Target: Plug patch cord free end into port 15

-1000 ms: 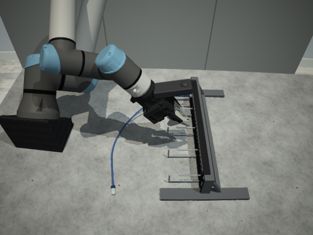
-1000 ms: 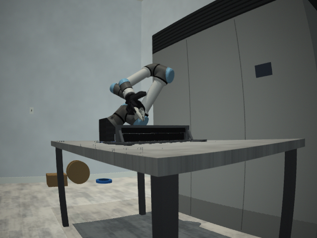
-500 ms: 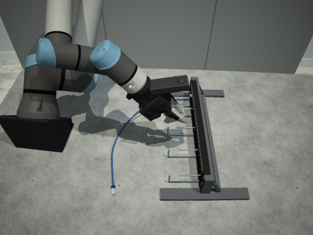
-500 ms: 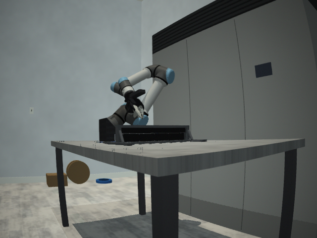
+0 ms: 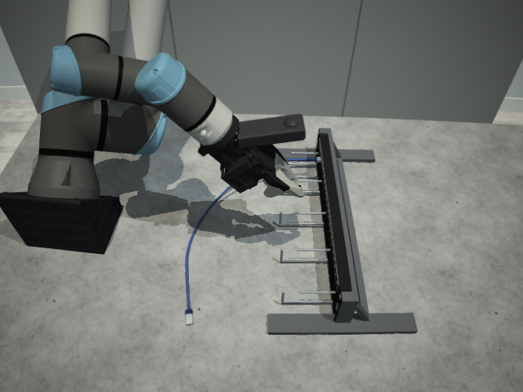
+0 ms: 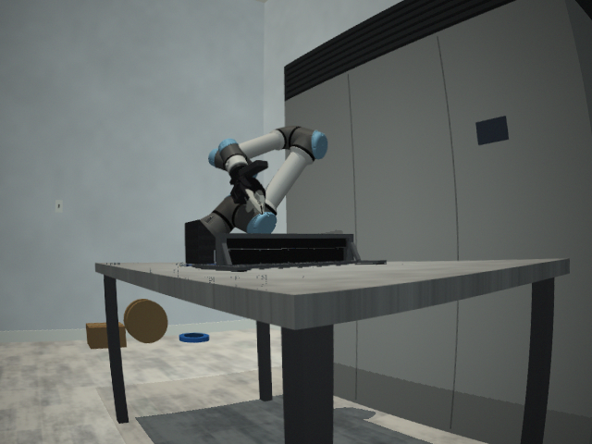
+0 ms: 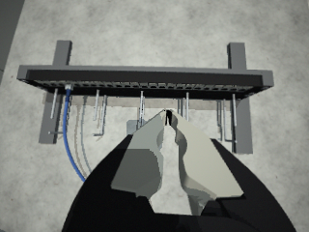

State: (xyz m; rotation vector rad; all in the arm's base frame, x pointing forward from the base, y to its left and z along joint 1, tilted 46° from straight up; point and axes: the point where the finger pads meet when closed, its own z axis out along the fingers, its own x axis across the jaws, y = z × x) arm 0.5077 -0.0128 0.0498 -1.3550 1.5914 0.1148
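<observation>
Blue patch cord (image 5: 189,257) with a white plug (image 5: 189,318); dark grey rack (image 5: 337,219) — mottled grey counter (image 5: 422,236); pale beige claw (image 7: 167,117) fingers on black.

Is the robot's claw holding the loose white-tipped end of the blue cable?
No, the white plug lies on the grey table, far from the shut, empty gripper hovering by the dark rack.

Arm (image 6: 287,165) folded above rack (image 6: 287,248) on table (image 6: 334,291); hand (image 6: 255,201) closed, pointing down.
</observation>
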